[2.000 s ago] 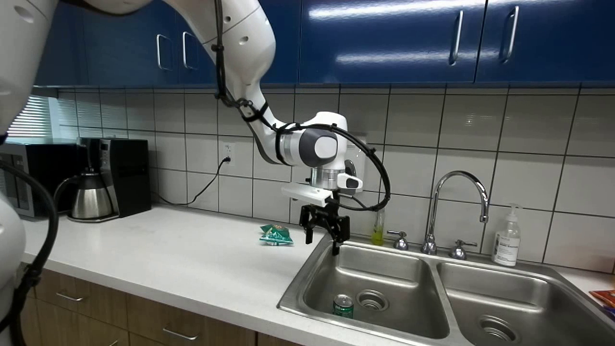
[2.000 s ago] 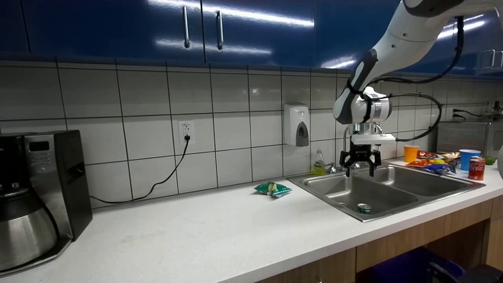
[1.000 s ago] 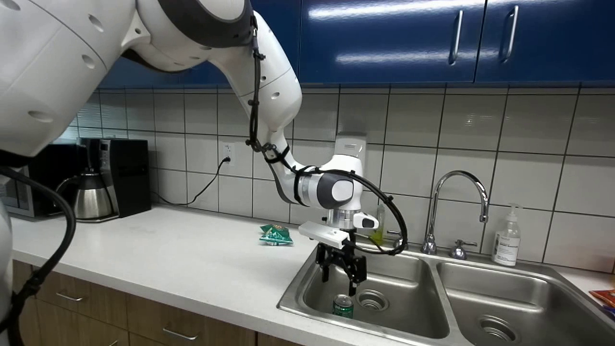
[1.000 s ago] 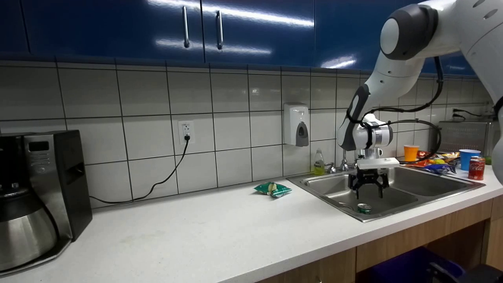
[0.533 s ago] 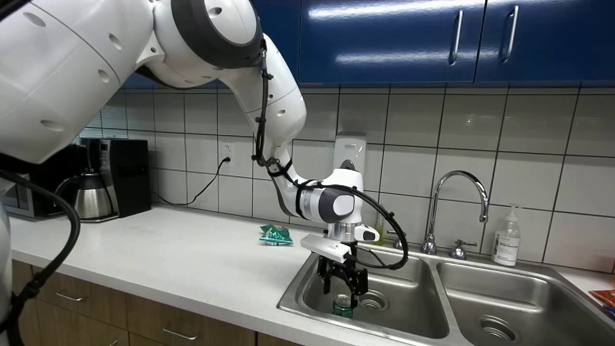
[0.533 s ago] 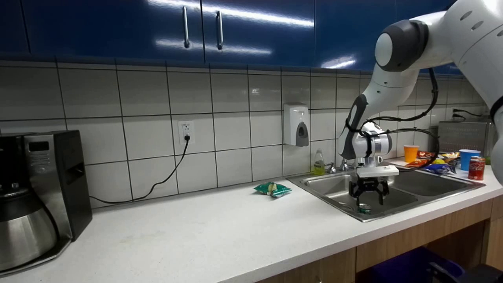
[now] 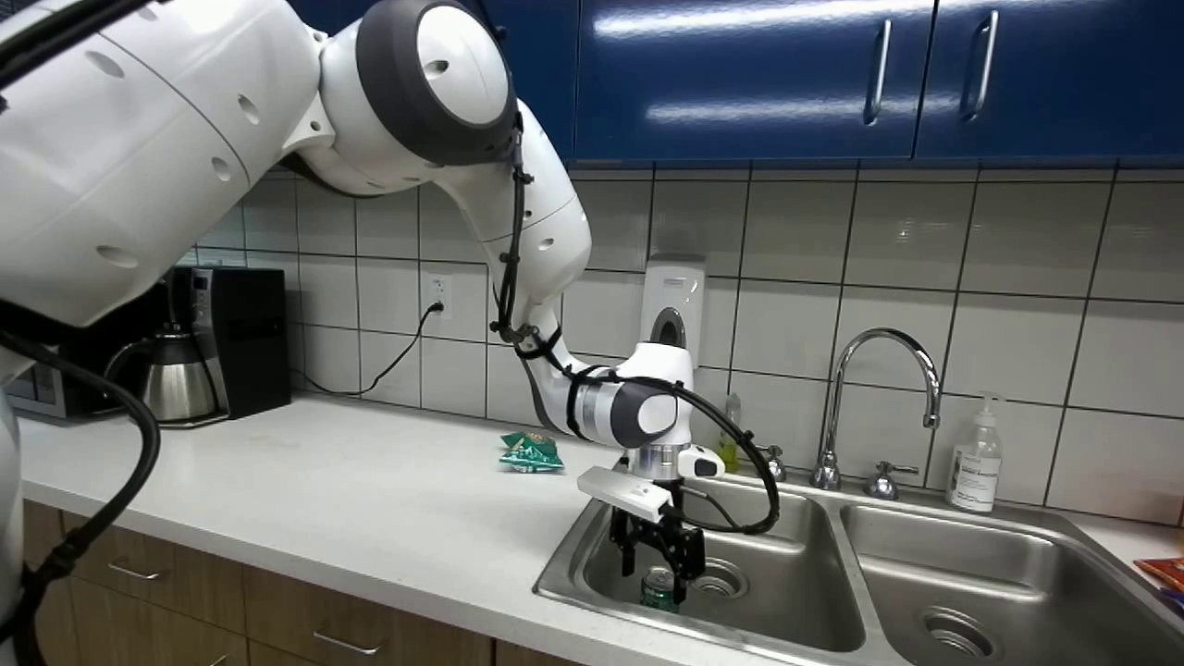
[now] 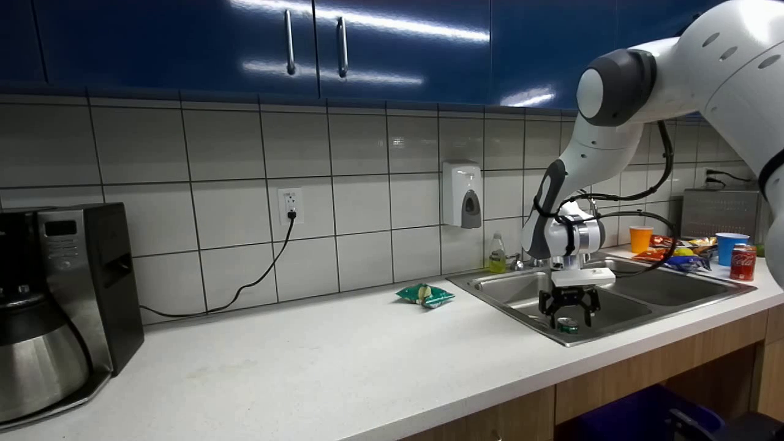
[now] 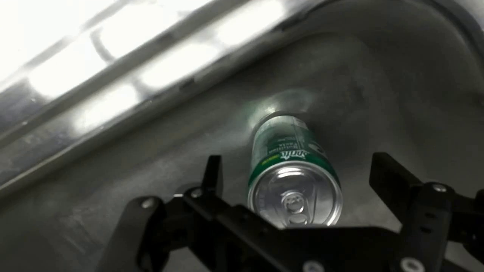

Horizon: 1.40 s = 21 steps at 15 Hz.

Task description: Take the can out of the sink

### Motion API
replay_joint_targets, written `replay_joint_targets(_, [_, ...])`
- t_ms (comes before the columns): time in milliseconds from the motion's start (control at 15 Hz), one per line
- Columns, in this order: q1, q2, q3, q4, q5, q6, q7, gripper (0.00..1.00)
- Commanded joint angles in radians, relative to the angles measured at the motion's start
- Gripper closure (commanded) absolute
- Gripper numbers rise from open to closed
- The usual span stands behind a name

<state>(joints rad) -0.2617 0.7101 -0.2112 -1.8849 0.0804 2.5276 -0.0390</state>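
A green Sprite can with a silver lid stands upright in a basin of the steel sink (image 7: 856,592); the can shows in both exterior views (image 7: 659,597) (image 8: 568,326) and in the wrist view (image 9: 289,151). My gripper (image 7: 654,580) is low in that basin, pointing down; it also shows in an exterior view (image 8: 570,322) and in the wrist view (image 9: 296,162). Its fingers are spread wide, one on each side of the can's top, with a visible gap on both sides. In the wrist view the gripper body hides the near edge of the lid.
A faucet (image 7: 837,407) rises behind the sink. A sanitizer bottle (image 7: 976,462) and a soap bottle (image 8: 497,254) stand at the back edge. A green snack bag (image 8: 425,294) lies on the counter (image 8: 318,361). A red can (image 8: 742,262) and cups stand beyond the sink.
My gripper has come down from above the sink's back corner into the basin, toward the front, with its fingers now around the can. The can has not moved.
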Motion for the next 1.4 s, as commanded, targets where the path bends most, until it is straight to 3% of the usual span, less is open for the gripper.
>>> replay_joint_targets(0, [-0.021, 0.04, 0.018, 0.042, 0.005, 0.017, 0.022, 0.0])
replay_joint_targets(667, [-0.017, 0.099, 0.015, 0.097, 0.002, 0.032, 0.042, 0.0])
replay_joint_targets(733, [-0.019, 0.101, 0.017, 0.101, 0.004, 0.033, 0.04, 0.25])
replay_joint_targets(867, [-0.02, 0.103, 0.018, 0.107, 0.005, 0.032, 0.041, 0.34])
replay_joint_targets(1067, [-0.019, 0.103, 0.018, 0.114, 0.005, 0.031, 0.044, 0.6])
replay_joint_targets(1333, [-0.011, 0.078, 0.018, 0.103, 0.003, 0.018, 0.049, 0.61])
